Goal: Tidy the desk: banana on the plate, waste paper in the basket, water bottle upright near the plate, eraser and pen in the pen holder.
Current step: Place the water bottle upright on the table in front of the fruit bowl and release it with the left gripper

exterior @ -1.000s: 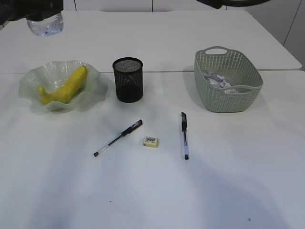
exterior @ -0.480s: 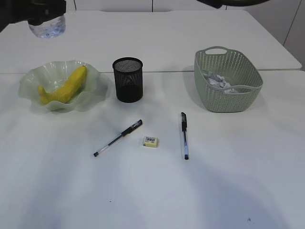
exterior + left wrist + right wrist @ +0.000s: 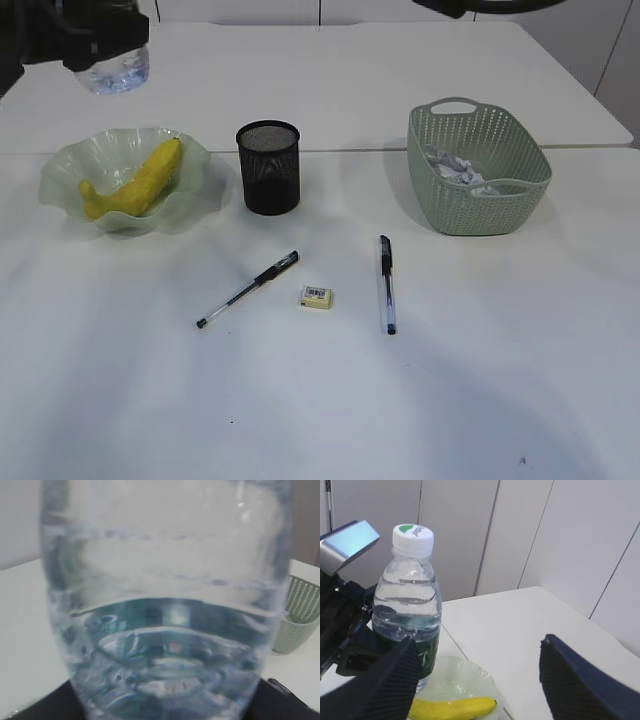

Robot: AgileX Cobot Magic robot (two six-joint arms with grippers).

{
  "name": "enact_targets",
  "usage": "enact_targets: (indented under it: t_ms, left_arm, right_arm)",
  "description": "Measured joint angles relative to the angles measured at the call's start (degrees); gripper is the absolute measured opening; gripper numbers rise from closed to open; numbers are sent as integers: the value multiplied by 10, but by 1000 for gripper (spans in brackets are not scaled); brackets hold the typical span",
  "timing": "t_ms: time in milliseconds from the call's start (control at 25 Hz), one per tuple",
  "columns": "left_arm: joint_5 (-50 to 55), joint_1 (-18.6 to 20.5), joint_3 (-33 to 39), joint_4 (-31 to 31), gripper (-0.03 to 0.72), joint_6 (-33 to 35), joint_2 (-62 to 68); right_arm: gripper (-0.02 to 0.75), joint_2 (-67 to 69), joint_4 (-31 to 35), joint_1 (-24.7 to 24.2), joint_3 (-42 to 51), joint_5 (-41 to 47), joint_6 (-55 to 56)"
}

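Note:
My left gripper is shut on the clear water bottle, holding it in the air on the near side of the plate at the far left. In the right wrist view the water bottle stands upright with a white cap. The banana lies in the wavy glass plate. Two pens and the yellow eraser lie on the table in front of the black mesh pen holder. Crumpled waste paper sits in the green basket. My right gripper is open and empty, raised high.
The table is white, with a seam running across behind the plate, pen holder and basket. A second white tabletop lies beyond it. White wall panels stand behind the table.
My left gripper has carried the water bottle a little to the right. Everything on the table has stayed where it was.

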Motion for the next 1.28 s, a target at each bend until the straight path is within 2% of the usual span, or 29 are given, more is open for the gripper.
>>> enact_targets:
  t_ms: [520,1280]
  left_arm:
    - [107,60,69,13,340,17,16]
    - [128,64,173,13,340,95,17]
  right_arm:
    - [553,0,-29,0,0,-14,-1]
    - [553,0,-31,0,0,-27,-1]
